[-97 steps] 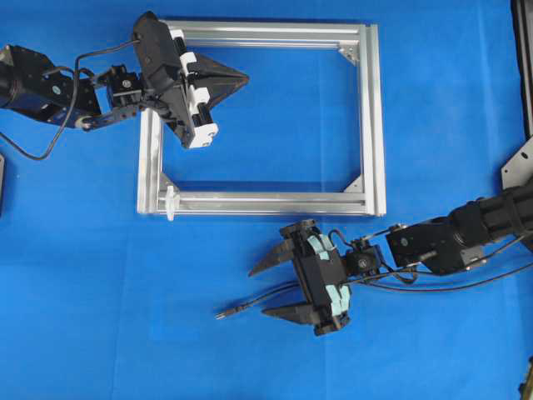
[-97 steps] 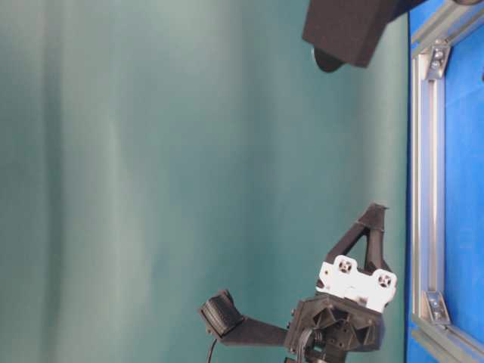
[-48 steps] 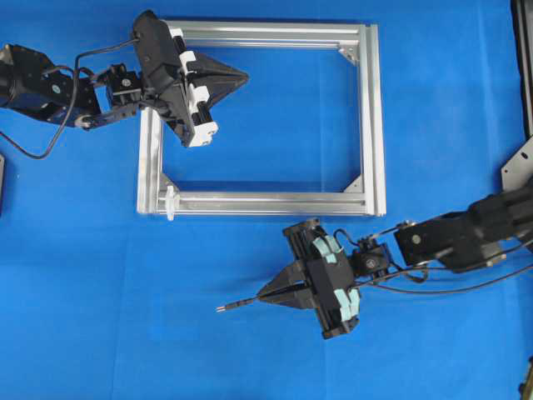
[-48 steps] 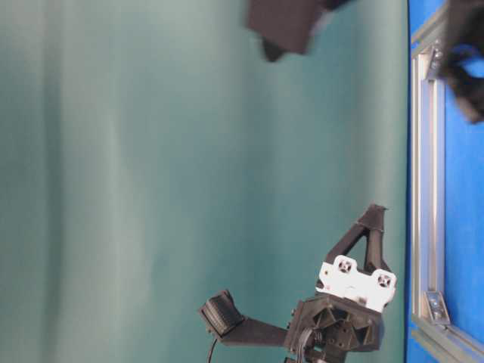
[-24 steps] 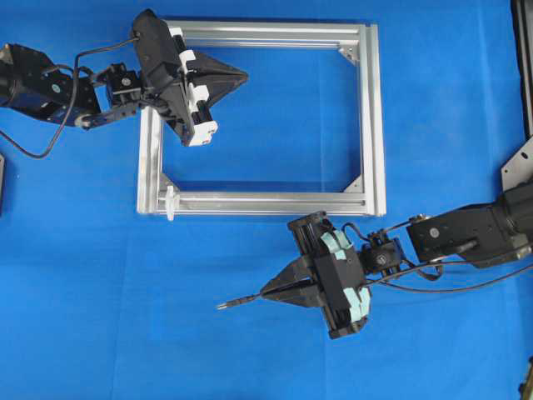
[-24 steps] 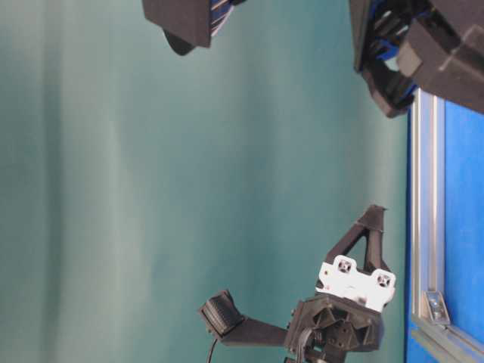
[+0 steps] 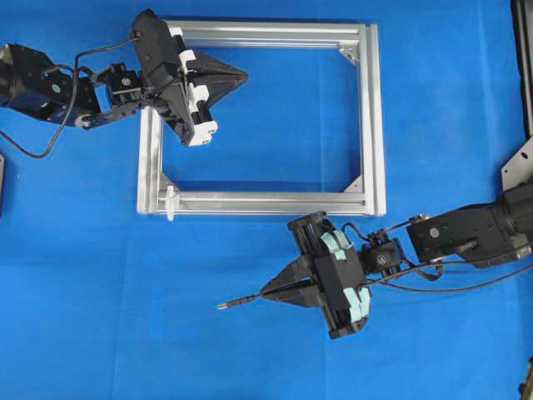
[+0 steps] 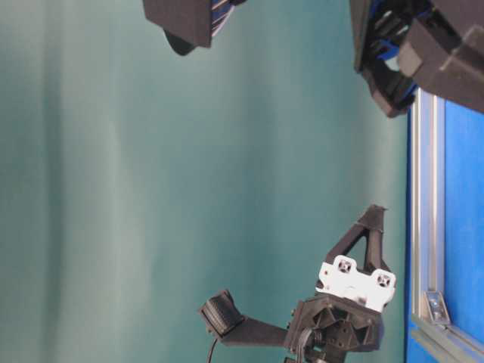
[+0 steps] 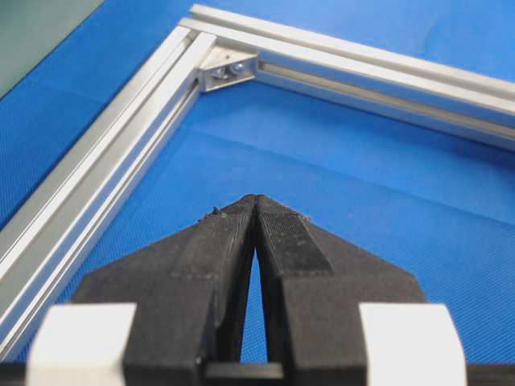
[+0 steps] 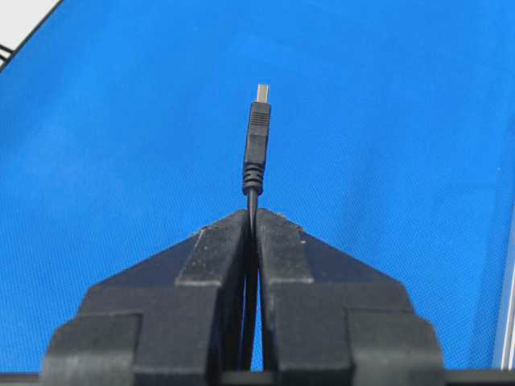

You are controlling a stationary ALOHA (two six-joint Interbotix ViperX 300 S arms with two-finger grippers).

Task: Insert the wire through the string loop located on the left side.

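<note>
Take the silver frame as your ref, going L to R on the blue mat.

Far L: your left gripper hangs over the frame's upper-L corner, tips pointing R into the frame's open middle. Wrist view shows its jaws pressed together w/ nothing between them, blue mat beneath, and a corner bracket ahead of the tips.

Next: the string loop, a tiny white cord, sits on the frame's bottom bar right at its L end, near the lower-L corner.

Below the frame, under the bottom bar's L half: the wire w/ its plug tip pointing L, well apart from the loop.

R of that, below the bottom bar's R half: your right gripper, jaws pinching the wire just behind the plug; wrist view shows the plug sticking straight out past the fingertips. The cable's rest trails R beside the right arm.
</note>
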